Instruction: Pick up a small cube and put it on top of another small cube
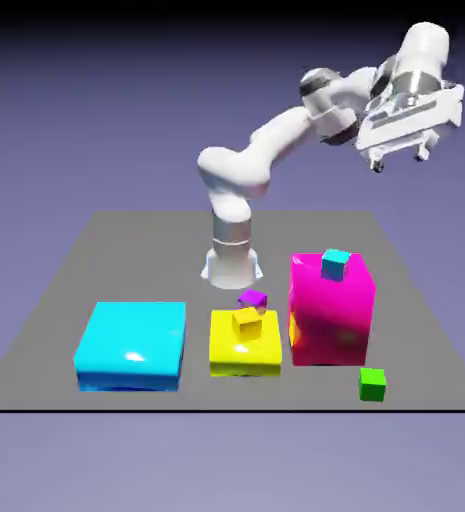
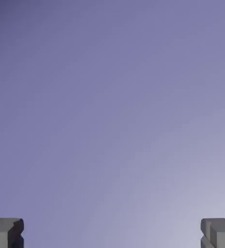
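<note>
Nothing is done yet. The hand (image 1: 400, 158) hangs high above the worktop (image 1: 66, 300), spread wide and empty. The green cube (image 1: 373, 384) sits near the front edge, well apart from the purple cube (image 1: 253, 298).

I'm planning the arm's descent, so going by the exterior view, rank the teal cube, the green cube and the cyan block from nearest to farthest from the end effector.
The end effector hangs high at the exterior view's upper right.
1. Teal cube, atop the magenta block, below the end effector.
2. Green cube, on the table near its front edge, right.
3. Cyan block, far across on the left.
</note>
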Controlling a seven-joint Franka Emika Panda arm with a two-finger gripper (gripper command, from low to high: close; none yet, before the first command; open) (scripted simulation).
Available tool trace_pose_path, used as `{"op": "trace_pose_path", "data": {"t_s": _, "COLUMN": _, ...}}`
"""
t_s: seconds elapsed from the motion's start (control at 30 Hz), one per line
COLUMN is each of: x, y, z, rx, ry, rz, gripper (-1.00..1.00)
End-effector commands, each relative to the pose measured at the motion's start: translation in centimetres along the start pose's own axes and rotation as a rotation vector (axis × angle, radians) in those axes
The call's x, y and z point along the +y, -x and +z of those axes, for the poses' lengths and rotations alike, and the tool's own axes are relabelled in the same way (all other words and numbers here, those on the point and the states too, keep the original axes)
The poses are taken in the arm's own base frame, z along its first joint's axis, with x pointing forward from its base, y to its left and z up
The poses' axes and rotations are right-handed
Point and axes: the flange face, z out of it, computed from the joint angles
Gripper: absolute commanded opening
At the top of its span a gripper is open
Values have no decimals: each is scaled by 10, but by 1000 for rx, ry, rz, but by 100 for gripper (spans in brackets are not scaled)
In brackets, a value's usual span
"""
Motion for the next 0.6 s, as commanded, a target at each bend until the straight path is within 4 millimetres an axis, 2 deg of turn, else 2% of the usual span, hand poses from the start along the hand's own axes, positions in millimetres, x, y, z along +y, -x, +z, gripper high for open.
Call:
{"op": "trace_pose_path", "data": {"t_s": 0.0, "x": 10, "y": 13, "z": 16, "rx": 24, "ry": 28, "rz": 21, "gripper": 0}}
{"op": "trace_pose_path", "data": {"t_s": 0.13, "x": 56, "y": 55, "z": 93, "rx": 138, "ry": 152, "rz": 110, "gripper": 0}}
{"op": "trace_pose_path", "data": {"t_s": 0.27, "x": 109, "y": 79, "z": 183, "rx": 284, "ry": 291, "rz": 206, "gripper": 0}}
{"op": "trace_pose_path", "data": {"t_s": 0.43, "x": 187, "y": 81, "z": 301, "rx": 510, "ry": 479, "rz": 336, "gripper": 0}}
{"op": "trace_pose_path", "data": {"t_s": 0.5, "x": 187, "y": 81, "z": 301, "rx": 510, "ry": 480, "rz": 337, "gripper": 0}}
{"op": "trace_pose_path", "data": {"t_s": 0.57, "x": 221, "y": 66, "z": 347, "rx": 510, "ry": 480, "rz": 336, "gripper": 0}}
